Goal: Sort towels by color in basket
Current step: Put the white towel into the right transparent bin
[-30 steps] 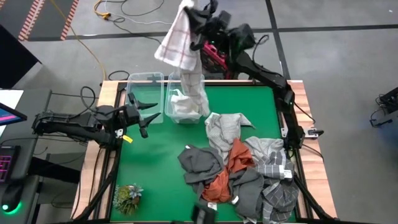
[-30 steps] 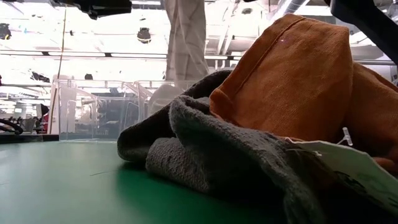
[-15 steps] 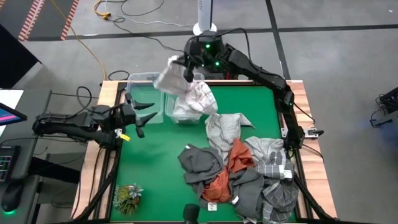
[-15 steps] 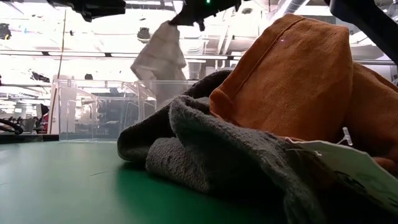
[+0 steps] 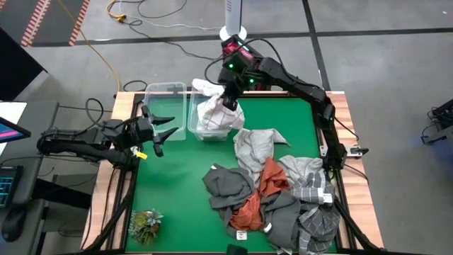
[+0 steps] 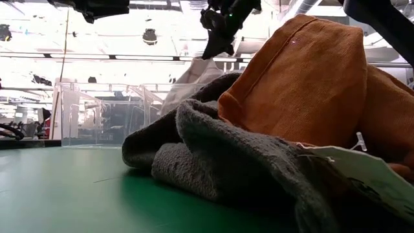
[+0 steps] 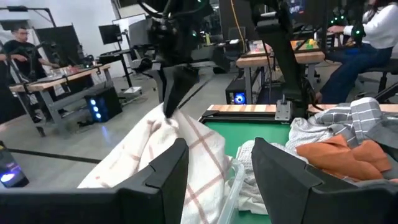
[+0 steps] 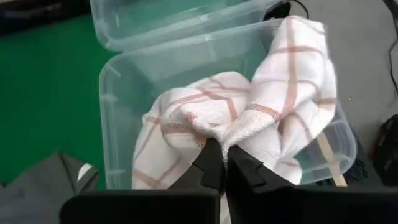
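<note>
A white towel with thin red checks [image 5: 211, 113] lies bunched in the right one of two clear bins [image 5: 192, 120]. One end of it drapes over the bin's far rim [image 5: 202, 86]. My right gripper [image 5: 230, 100] stands over this bin, pointing down, shut on the towel. My left gripper [image 5: 167, 126] hovers open beside the left bin [image 5: 166, 99] and touches nothing. Dark grey [image 5: 228, 183], rust-orange [image 5: 260, 185], light grey [image 5: 255, 145] and grey plaid [image 5: 311, 190] towels lie heaped on the green mat. My right gripper [image 8: 222, 163] pinches a raised fold [image 8: 211, 134] near the middle of the checked towel between its two fingers. It comes from above, pointing down. The towel rests bunched and slack in the bin, and one end [image 8: 305, 56] lies over the rim.
The towel heap fills the right and near part of the mat [image 5: 177, 191]. In the low view it blocks most of the scene [image 6: 259, 149]. A small leafy plant [image 5: 145, 225] sits at the near left corner. The left half of the mat is bare green.
My right gripper came almost straight down from high up to just above the right bin. The checked towel, which hung long below it, collapsed into a bunch in the bin with one end over the far rim. The fingers stayed shut.
</note>
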Motion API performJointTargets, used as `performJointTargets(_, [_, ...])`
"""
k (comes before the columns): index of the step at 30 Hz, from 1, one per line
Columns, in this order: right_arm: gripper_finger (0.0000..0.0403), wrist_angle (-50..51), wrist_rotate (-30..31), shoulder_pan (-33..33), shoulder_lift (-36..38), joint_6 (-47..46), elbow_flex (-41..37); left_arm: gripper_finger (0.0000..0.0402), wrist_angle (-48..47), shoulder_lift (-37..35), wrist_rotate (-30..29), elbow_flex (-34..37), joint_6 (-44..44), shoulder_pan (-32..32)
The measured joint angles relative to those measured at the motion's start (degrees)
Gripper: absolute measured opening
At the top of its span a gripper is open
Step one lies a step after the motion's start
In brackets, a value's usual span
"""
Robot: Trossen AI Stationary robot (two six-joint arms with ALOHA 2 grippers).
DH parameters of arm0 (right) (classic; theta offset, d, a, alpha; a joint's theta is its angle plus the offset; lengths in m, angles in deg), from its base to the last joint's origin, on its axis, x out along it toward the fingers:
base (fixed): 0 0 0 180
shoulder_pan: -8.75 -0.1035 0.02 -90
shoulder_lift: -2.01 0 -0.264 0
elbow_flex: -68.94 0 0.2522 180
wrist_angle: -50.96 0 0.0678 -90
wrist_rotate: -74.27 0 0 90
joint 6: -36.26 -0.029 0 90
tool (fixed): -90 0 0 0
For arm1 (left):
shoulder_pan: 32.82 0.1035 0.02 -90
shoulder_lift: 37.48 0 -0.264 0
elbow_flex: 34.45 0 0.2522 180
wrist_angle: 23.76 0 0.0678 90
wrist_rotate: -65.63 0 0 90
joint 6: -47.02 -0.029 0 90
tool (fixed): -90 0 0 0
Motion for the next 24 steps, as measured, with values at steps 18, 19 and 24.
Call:
performJointTargets(18, [0.0026,-9.0,8.0,-3.0,-15.6,11.8,0.0,0.0167,2.4,0.0,3.0,0.0,-0.4,-0.1])
performJointTargets(19, [0.0025,-10.4,8.5,-3.0,-16.0,12.9,0.0,0.0167,2.4,0.0,3.0,0.0,-0.8,-0.1])
performJointTargets(24, [0.0025,-13.0,8.6,-3.0,-19.2,16.5,0.1,0.0167,2.4,0.0,3.0,0.0,-1.8,-0.1])
